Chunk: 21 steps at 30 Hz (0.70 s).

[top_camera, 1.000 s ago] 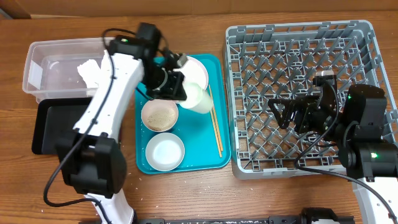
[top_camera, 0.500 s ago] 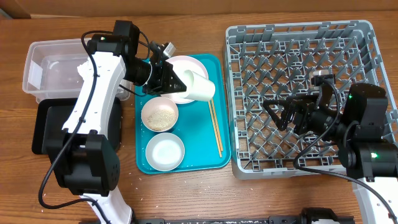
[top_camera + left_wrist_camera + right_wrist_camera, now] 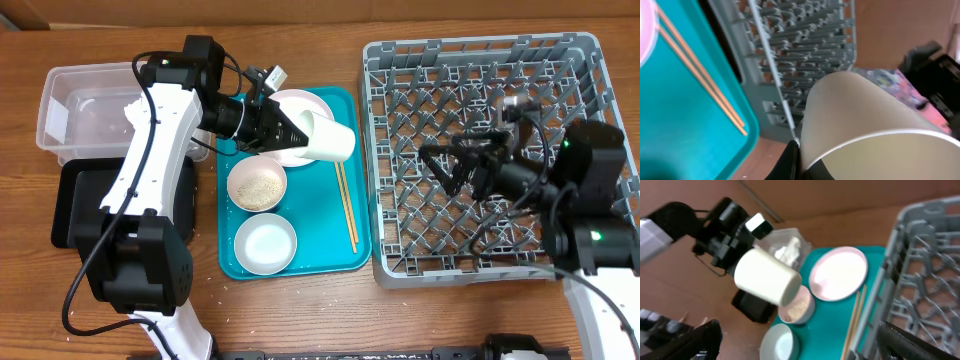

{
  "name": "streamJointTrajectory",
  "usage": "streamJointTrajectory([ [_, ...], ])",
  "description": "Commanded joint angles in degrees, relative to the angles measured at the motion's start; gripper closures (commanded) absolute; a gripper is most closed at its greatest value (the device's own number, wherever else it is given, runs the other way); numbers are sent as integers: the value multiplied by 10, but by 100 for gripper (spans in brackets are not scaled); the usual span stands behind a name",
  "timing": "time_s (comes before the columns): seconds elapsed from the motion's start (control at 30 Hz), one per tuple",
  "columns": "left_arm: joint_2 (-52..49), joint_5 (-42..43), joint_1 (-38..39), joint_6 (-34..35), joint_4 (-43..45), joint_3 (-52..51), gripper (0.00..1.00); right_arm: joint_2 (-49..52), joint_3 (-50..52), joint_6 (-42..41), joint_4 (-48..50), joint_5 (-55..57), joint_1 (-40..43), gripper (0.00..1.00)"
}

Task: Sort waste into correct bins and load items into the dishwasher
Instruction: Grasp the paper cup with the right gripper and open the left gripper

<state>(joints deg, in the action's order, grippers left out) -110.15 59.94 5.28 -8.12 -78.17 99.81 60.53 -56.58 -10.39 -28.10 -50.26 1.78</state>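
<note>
**Left tool** [image 3: 291, 134]: clamped on the small white cup [image 3: 328, 140], pinching its wall at the rim. The cup lies on its side, mouth back toward the tool and base pointing away, toward the dish rack [image 3: 480, 50]. It hangs over the teal tray [image 3: 345, 265], with the round white plate [image 3: 298, 104] under and just behind it.

**Right tool** [image 3: 450, 165]: jaws wide apart and holding nothing, poised over the rack and facing the cup.

**Handling, as judged:**
- The cup looks rigid, light and smooth-walled, so expect it to be slippery and to chip if dropped.
- You hold it by a thin pinch at one edge, so its whole length levers on that point (a jolt could swing it).
- Move it slowly.
- If the other tool is to take it, grip across the body near the base, well away from your present pinch.

**Views:**
- The overhead view gives the layout: the chopsticks [image 3: 345, 205] lie below the cup on the tray, and the two bowls are on the tool's near side.
- The overhead view cannot tell you how high the cup is.
- The right wrist view shows the cup [image 3: 767, 277] in profile, clear of the tray, with its base closed. It does not show the pinch.
- The left wrist view shows the rim [image 3: 875, 142] meeting a finger [image 3: 789, 159]. Both fingertips are visible there, one on each side of the cup's wall.
</note>
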Motion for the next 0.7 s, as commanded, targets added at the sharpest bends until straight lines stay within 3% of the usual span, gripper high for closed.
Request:
streamJointTrajectory([
  [0.0,-1,53,4,-59,-20,11,96,37,-12,-12,49,-89,2,0],
  [0.23,-1,112,4,-82,-38,11,96,128,-12,-37,189,-193,-18,0],
  [0.67,-1,181,5,-87,-52,11,96,252,-12,-120,416,-193,-116,2],
])
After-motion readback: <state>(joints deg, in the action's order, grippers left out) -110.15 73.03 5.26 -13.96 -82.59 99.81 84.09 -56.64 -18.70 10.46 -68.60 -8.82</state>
